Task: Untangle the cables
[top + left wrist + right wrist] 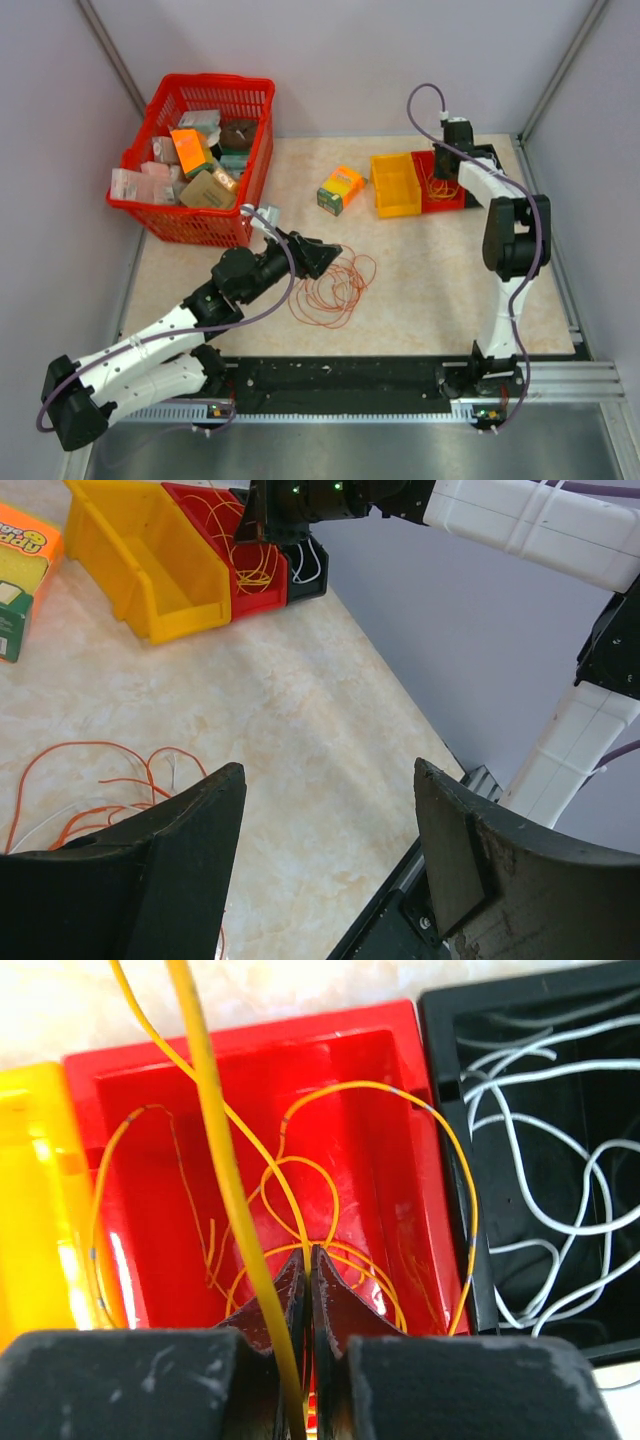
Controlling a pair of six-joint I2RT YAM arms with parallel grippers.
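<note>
Loosely looped thin orange cables (330, 290); left jaws wide, empty; right jaws clamping yellow cable (213, 1140).

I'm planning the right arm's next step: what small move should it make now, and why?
Probably open the right gripper. It is shut on a yellow cable directly over the red bin, where more yellow ones lie, so letting go should drop it in with them.

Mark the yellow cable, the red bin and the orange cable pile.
yellow cable (220, 1160), right wrist view, thick near strand.
red bin (320, 1035), right wrist view, back rim.
orange cable pile (330, 290), top view, loops' middle.
</note>
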